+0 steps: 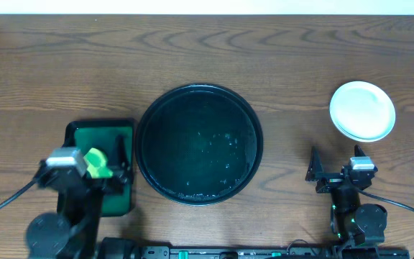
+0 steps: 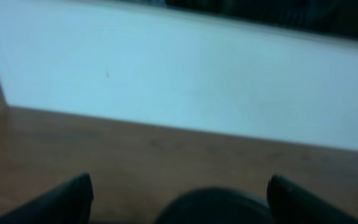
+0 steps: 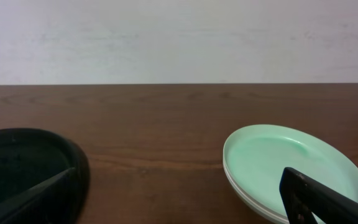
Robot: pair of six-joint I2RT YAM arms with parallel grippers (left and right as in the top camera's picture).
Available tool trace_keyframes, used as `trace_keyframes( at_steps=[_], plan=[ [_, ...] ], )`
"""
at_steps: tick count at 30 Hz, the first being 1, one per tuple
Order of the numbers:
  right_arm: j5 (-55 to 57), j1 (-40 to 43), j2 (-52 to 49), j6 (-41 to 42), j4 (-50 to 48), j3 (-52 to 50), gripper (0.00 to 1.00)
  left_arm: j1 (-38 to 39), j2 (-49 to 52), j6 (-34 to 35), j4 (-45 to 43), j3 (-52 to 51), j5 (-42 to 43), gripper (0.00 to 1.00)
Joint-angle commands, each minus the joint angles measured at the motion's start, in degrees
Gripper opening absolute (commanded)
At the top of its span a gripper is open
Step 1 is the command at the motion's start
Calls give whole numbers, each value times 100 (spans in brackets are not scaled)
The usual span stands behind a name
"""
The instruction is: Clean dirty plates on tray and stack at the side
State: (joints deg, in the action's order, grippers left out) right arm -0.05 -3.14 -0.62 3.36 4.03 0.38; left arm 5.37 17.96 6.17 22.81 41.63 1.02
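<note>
Right gripper [image 3: 180,173] fingers sit closest to the lens, spread wide with nothing between them; the left gripper [image 2: 180,179] is spread too, with a dark blur between its tips that I cannot identify. On the table [image 1: 63,65] the black tray [image 1: 185,122] holds no plates and the plates [image 1: 362,110] sit stacked at the far right, so the job looks nearly done; the right arm should draw straight back without brushing that stack just ahead. A green tray [image 1: 95,135] lies just left of the black one, with a green sponge [image 1: 98,164] over it by the left wrist; nothing blocks either retreat.
</note>
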Motion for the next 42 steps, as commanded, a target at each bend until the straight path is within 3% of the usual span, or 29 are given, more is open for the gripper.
trace_keyframes(
  at_steps=[1,6,15,33,38,42],
  plan=[
    [-22,44,35,-85,26,-9,99,7,-271,39,-649,-874,369,90],
    [-22,44,35,-85,26,-9,99,7,-855,216,-1397,-2000,442,90],
    [-22,44,35,-85,26,-9,99,7,-1786,271,-1486,-3093,435,90],
    [-22,44,35,-85,26,-9,99,7,-1788,273,-2767,-4146,444,90],
    [-22,44,35,-85,26,-9,99,7,-1788,247,-2629,-4140,435,89],
    [-22,44,35,-83,26,-9,99,7,-1788,256,-1891,-4140,437,90]
  ],
)
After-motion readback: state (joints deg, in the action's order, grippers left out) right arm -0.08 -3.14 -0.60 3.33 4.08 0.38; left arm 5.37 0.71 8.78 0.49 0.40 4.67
